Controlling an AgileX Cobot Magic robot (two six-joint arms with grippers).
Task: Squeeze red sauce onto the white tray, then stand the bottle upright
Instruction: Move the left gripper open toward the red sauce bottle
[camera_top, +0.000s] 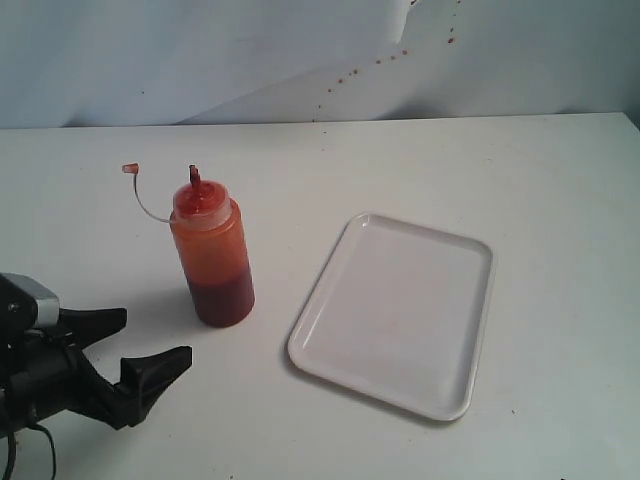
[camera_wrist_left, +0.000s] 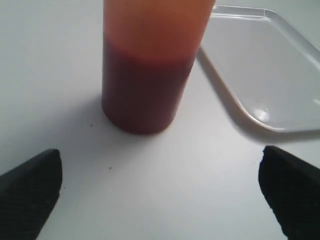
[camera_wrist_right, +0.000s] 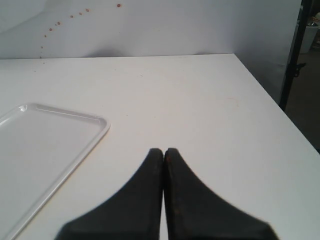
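Observation:
The bottle (camera_top: 211, 250) stands upright on the table, left of centre, translucent red-orange with its cone nozzle up and its small cap (camera_top: 130, 169) hanging off a thin tether. Dark red sauce (camera_wrist_left: 142, 90) fills its lower part. The white tray (camera_top: 400, 310) lies flat to its right, with no red blobs visible on it. My left gripper (camera_top: 150, 338) is open, low at the front left, a short way from the bottle, with nothing between its fingers (camera_wrist_left: 35, 185). My right gripper (camera_wrist_right: 164, 152) is shut and holds nothing; the tray's corner (camera_wrist_right: 75, 125) lies beside it.
The white table ends at its right edge (camera_wrist_right: 260, 90), with dark floor beyond. Small red-brown specks (camera_top: 380, 62) dot the pale backdrop behind the table.

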